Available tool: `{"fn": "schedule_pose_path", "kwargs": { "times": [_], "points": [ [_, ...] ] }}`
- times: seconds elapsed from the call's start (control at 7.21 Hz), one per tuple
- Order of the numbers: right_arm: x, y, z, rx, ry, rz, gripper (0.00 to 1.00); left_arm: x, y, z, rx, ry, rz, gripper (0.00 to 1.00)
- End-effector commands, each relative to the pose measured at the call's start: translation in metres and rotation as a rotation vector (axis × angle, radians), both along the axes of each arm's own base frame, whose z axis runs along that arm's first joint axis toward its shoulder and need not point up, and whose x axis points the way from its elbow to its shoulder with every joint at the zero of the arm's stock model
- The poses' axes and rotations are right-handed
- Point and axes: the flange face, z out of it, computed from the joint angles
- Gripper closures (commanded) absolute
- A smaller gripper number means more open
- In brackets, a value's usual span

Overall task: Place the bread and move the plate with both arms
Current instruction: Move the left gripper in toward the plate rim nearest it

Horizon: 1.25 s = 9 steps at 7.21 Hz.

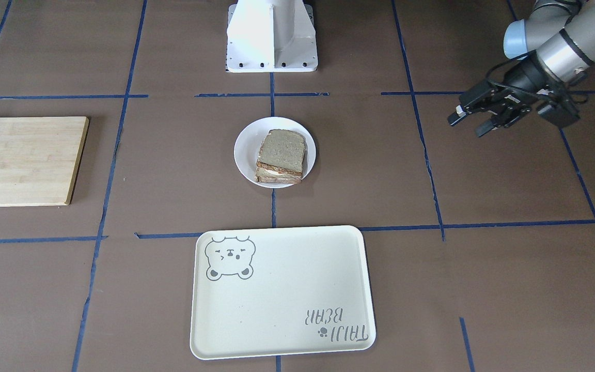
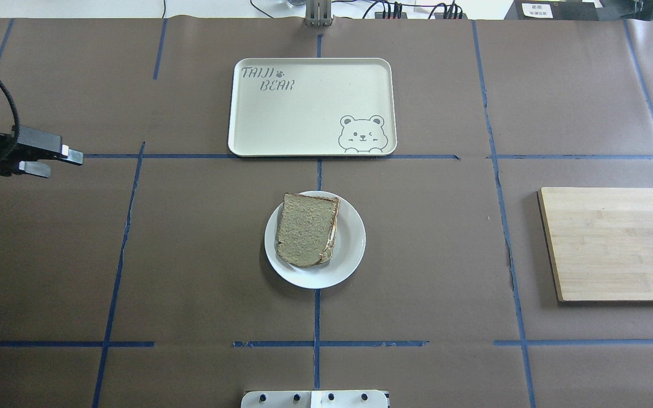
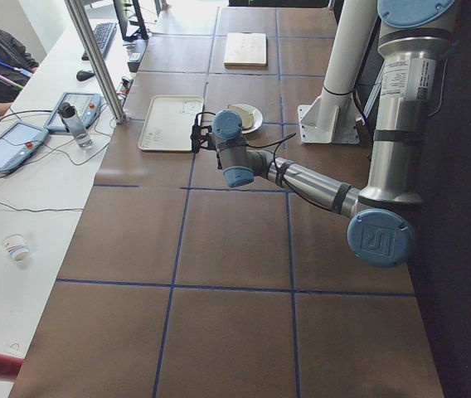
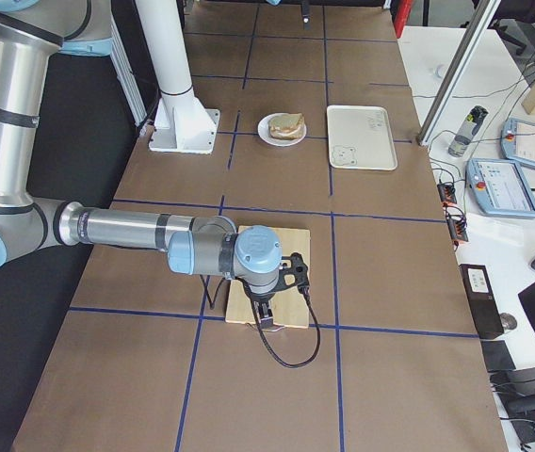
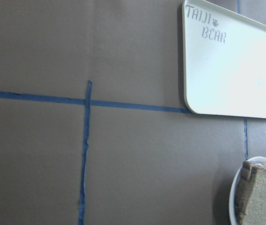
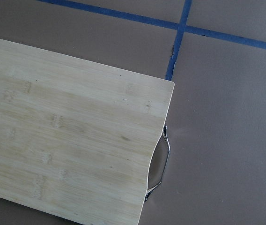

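Looking down on the table, we find the bread (image 2: 305, 226) lying flat on the plate (image 2: 352, 249), stacked on another slice with a pale layer between them; the plate sits at the table's middle on a blue tape line, between the white pedestal base (image 1: 271, 36) and the cream bear tray (image 2: 309, 105), touching neither. The left gripper (image 1: 475, 118) hangs above bare table, well off to the robot's left of the plate; its fingers are spread, with nothing between them. The right gripper (image 4: 264, 316) points down over the wooden cutting board (image 2: 615, 243), far to the robot's right; we see it only from the side camera, and it is open. Its wrist camera shows the board's end and a metal handle.
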Motion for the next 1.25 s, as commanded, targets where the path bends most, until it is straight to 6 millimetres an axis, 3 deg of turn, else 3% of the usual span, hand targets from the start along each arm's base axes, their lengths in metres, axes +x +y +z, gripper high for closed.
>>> {"fn": "schedule_pose_path", "kwargs": {
  "times": [0.0, 0.42, 0.69, 0.97, 1.11],
  "points": [
    [0.0, 0.0, 0.0, -0.002, 0.0, 0.002, 0.0, 0.056, 0.027, -0.009, -0.018, 0.092, -0.063, 0.0],
    [0.0, 0.0, 0.0, 0.0, 0.0, 0.001, 0.0, 0.149, 0.068, -0.041, -0.065, 0.197, -0.147, 0.0],
    [0.0, 0.0, 0.001, -0.005, -0.002, 0.002, 0.0, 0.215, 0.075, -0.05, -0.074, 0.21, -0.182, 0.0],
    [0.0, 0.0, 0.001, -0.005, -0.002, 0.002, 0.0, 0.256, 0.075, -0.028, -0.139, 0.291, -0.232, 0.04],
    [0.0, 0.0, 0.001, -0.003, -0.002, 0.001, 0.0, 0.266, 0.077, -0.028, -0.181, 0.327, -0.244, 0.13]
  ]
}}
